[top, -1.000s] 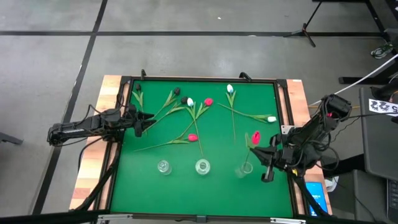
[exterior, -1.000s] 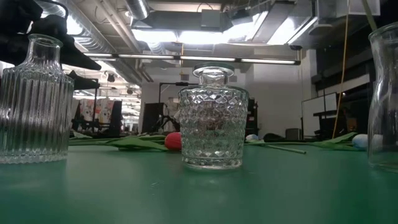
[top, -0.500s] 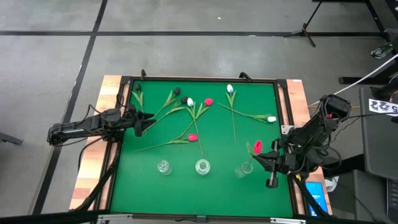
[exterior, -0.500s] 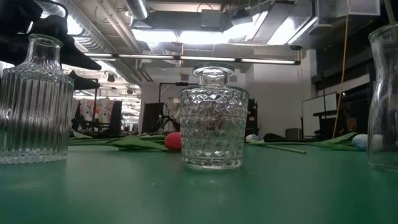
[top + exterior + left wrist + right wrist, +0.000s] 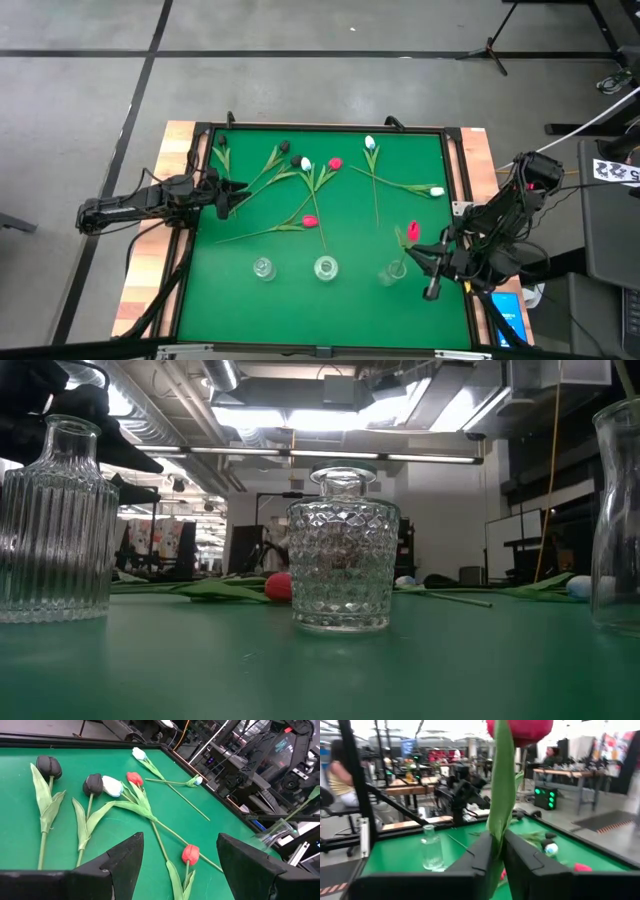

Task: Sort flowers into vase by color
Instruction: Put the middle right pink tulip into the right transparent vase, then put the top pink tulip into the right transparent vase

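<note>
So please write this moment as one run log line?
right gripper: around stem of red tulip, at right vase | left gripper: open, waiting at left edge | other vases: empty

A seated person [image 5: 342, 775] and workbenches [image 5: 570, 772] fill the room behind.

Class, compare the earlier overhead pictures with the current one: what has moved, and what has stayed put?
The right gripper, holding the red tulip by its stem, has drawn it toward the right-hand vase, stem tip now inside. The left gripper, the other flowers and the other two vases are unchanged.
</note>
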You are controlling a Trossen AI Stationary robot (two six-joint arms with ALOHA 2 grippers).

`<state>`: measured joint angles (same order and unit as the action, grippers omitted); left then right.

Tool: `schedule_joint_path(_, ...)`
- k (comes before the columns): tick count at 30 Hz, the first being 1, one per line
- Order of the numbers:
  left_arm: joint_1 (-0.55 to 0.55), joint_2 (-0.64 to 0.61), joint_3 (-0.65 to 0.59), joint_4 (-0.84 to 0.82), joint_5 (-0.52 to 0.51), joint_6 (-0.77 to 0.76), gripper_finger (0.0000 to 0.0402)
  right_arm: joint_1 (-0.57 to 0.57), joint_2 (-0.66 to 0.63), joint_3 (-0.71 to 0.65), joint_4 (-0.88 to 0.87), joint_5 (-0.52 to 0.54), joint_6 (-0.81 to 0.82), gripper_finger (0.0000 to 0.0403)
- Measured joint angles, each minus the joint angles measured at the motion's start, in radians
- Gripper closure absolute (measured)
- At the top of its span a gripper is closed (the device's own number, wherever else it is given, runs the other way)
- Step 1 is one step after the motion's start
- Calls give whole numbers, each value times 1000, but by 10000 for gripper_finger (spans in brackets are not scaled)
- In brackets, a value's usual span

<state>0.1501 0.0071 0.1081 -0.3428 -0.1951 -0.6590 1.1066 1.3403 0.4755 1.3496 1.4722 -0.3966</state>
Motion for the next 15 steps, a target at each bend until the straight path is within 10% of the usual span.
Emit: schedule_joint_path(15,0,0,0,0,-2,0,155,-1,-2,16,63,-24,-10,236)
